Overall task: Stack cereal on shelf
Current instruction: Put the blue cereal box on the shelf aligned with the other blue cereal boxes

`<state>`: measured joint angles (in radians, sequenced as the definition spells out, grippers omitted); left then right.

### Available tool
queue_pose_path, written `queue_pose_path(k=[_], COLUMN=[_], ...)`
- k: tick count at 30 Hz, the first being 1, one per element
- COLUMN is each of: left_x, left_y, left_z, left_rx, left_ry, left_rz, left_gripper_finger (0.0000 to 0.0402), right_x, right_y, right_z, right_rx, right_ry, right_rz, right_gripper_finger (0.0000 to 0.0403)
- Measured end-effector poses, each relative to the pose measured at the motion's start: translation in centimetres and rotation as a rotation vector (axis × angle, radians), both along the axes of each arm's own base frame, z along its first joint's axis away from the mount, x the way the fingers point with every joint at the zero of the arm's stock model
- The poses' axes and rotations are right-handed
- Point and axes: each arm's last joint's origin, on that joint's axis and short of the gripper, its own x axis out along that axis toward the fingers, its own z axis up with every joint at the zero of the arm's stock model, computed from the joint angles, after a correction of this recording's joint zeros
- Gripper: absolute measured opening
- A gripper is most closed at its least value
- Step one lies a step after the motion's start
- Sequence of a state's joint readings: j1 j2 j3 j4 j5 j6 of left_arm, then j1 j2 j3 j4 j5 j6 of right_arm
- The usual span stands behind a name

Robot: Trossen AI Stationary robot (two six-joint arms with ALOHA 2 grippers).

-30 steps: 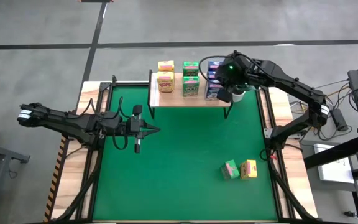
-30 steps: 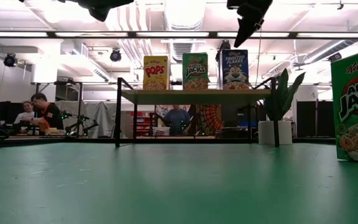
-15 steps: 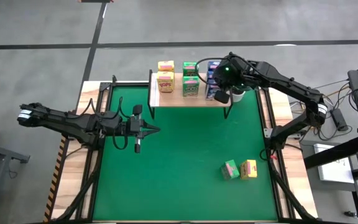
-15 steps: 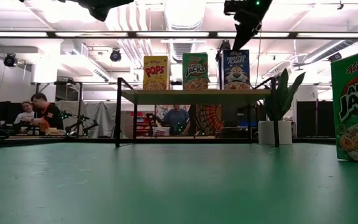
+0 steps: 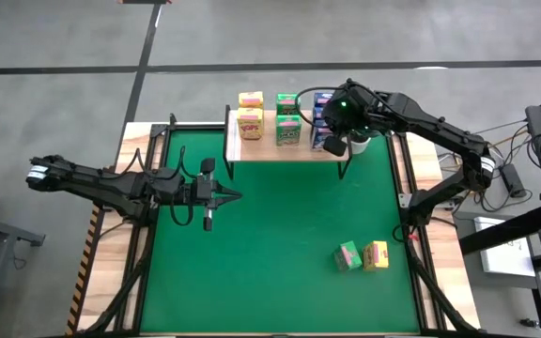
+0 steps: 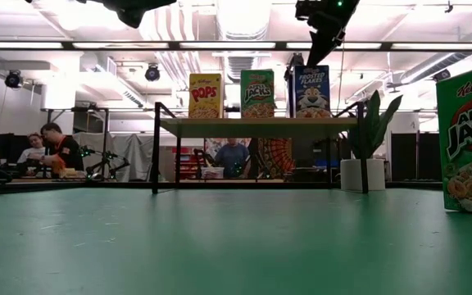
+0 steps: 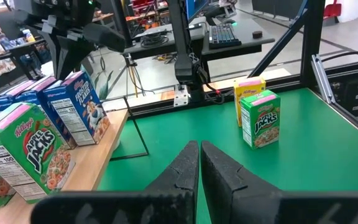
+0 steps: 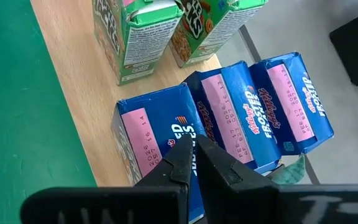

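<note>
Currently seven cereal boxes are seen standing on the shelf [image 5: 285,150] at the far edge of the worktop [image 5: 270,253]: two yellow at the left, two green in the middle, and three blue boxes [image 8: 229,118] in a row at the right end. Two more remain down on the green mat, a green box [image 5: 348,255] and a yellow box [image 5: 376,254], set just beside each other near the right front corner, well apart from the shelf.

The right hand [image 8: 194,152] is held just above the blue row, fingers pressed together and empty. The left hand [image 5: 235,196] is parked over the left middle of the mat, likewise closed on nothing, pointing rightward.

The coming move is judged to turn on this: the loose pair lies on the near side of the right hand and on its own half of the worktop, so the right arm is the nearer one. Both boxes appear upright, narrow tops presented upward.
</note>
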<state>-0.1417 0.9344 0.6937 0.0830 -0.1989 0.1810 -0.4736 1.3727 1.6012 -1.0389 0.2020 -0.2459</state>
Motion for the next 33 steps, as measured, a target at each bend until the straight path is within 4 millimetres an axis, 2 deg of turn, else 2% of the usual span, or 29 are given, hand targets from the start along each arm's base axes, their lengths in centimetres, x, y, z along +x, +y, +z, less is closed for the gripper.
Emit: queue_pose_path(k=[13,19,26,33], left_x=[0.0,0.0,0.0,0.0], left_y=[0.0,0.0,0.0,0.0], left_z=[0.0,0.0,0.0,0.0], left_rx=[0.000,0.000,0.001,0.001], left_ry=[0.000,0.000,0.001,0.001], left_rz=[0.000,0.000,0.000,0.000], left_gripper_finger=[0.0000,0.0000,0.0000,0.0000], right_x=[0.0,1.4,3.0,2.6], right_y=[0.0,-0.9,-1.7,-1.9], right_z=[1.1,1.3,0.5,-0.1], right_rx=[-0.037,-0.137,-0.172,-0.191], right_ry=[-0.035,-0.109,-0.102,-0.014], right_rz=[0.020,0.064,0.090,0.040], right_gripper_finger=[0.0013,0.0013,0.0013,0.0013])
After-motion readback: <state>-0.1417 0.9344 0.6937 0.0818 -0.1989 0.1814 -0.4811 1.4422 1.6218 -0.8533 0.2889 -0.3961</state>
